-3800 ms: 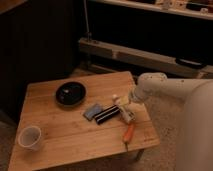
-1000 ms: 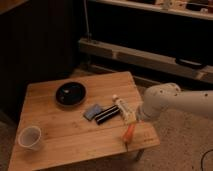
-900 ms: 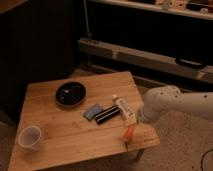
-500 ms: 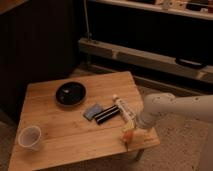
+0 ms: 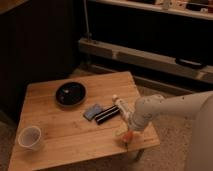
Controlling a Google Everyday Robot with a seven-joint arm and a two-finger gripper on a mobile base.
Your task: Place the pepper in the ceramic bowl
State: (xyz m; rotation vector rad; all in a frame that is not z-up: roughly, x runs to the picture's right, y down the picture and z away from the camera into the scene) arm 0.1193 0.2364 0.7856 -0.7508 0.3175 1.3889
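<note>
I am holding the white arm's gripper (image 5: 127, 131) right at the small, slim orange-red pepper (image 5: 129, 136), which is lying near the pale wooden table's (image 5: 75, 132) front right edge. I cannot tell its grip. I am worrying that a nudge sends it over the edge, well apart from the round glossy black ceramic bowl (image 5: 70, 93).

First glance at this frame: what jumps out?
The white arm reaches in from the right, its gripper down over the pepper near the front right corner of the table. The black ceramic bowl sits apart at the back left, and a translucent cup stands at the front left.
</note>
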